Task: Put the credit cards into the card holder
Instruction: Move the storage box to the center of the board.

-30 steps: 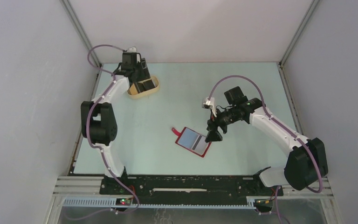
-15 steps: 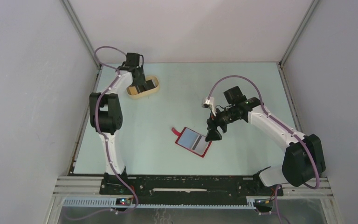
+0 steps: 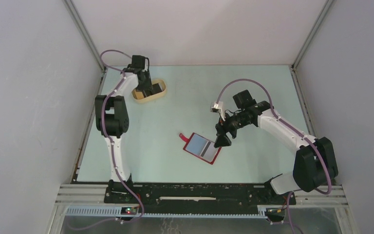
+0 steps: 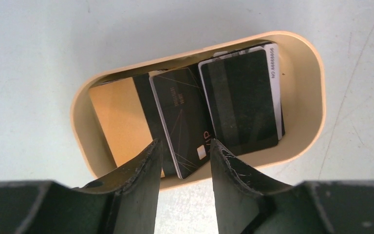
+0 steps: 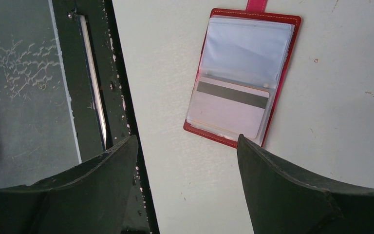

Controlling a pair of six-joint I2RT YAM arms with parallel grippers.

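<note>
1. The left claw [image 4: 184, 145] hung over the tan dish [image 4: 316, 97] at the far left of the worktop [image 3: 185, 97]. The loose cards [image 4: 241, 100] lay overlapping inside the dish.
2. The coming move seemed to turn on one dark card [image 4: 180, 112]. Its long axis ran almost straight away from the claw, leaning a little to the left. Its near short end sat between the two fingers, which spanned its width.
3. That claw was about half closed round the card's end. I could not tell whether the fingers had gripped its long edges or only stood beside them.
4. The card holder [image 5: 246, 48] lay open and flat near the middle of the worktop, well apart from the dish. It was to the dish's right and nearer the arm bases. A pale card [image 5: 229, 109] with a dark stripe was already in its near pocket.
5. The right claw [image 5: 186, 140] was released wide and held nothing, one fingertip at the holder's near corner. The right arm was far nearer the holder, and the left arm nearer the dish.
</note>
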